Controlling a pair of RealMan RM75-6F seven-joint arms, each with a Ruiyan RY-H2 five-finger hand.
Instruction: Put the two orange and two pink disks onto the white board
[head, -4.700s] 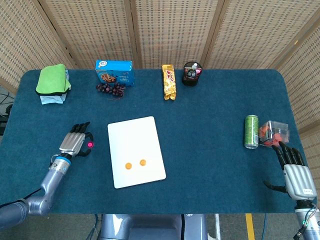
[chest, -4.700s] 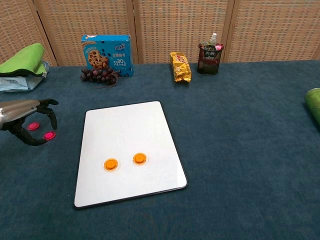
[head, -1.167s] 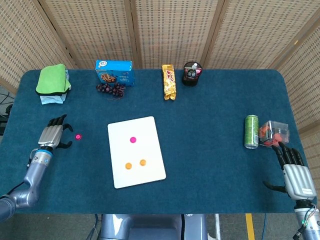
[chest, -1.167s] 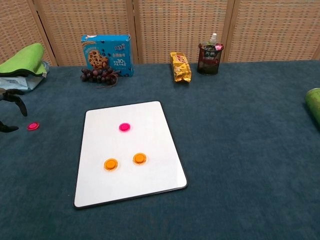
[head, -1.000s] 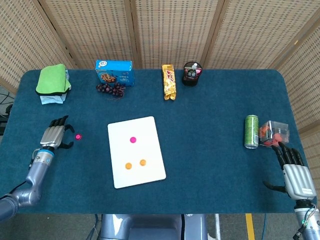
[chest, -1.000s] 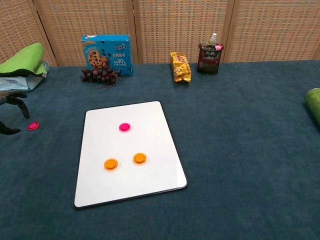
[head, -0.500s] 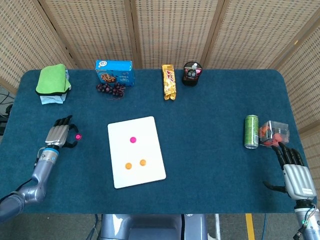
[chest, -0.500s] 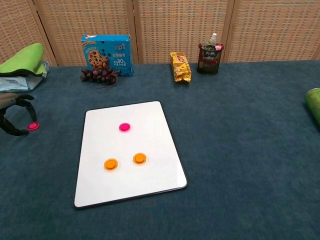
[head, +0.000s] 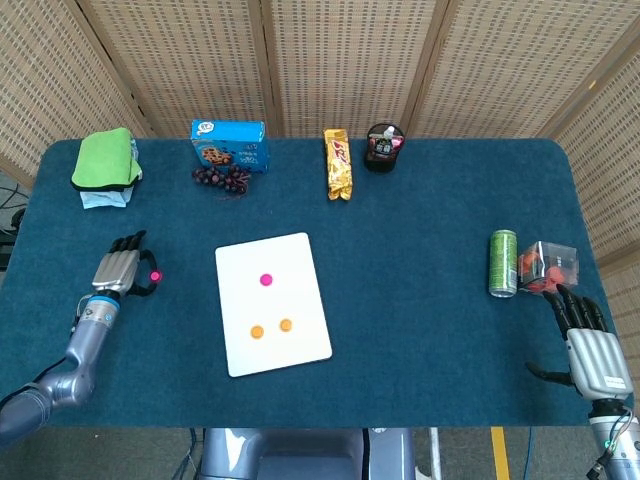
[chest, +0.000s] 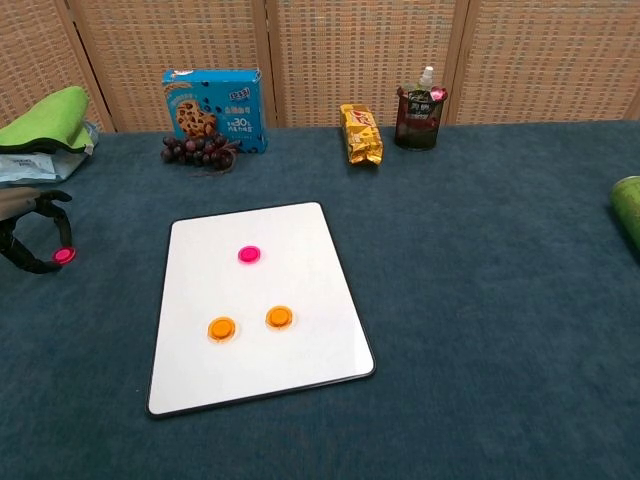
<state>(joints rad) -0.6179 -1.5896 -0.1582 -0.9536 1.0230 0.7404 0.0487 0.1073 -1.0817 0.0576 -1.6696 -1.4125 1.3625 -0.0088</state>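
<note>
Blue table (head: 420, 300), left hand (chest: 28, 236) fingertips pinching pink disk (chest: 64, 256), white board (chest: 300, 350) well apart, right hand (head: 590, 345) spread, holding nothing

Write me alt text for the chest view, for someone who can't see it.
A white rectangular board lies on a blue cloth table with two orange disks and one pink disk on it. At the left edge, the robot's left hand curls around a second pink disk off the board.

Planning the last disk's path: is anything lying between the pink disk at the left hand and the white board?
Nothing visible. Only bare blue cloth lies between the pink disk at the left hand and the white board.
</note>
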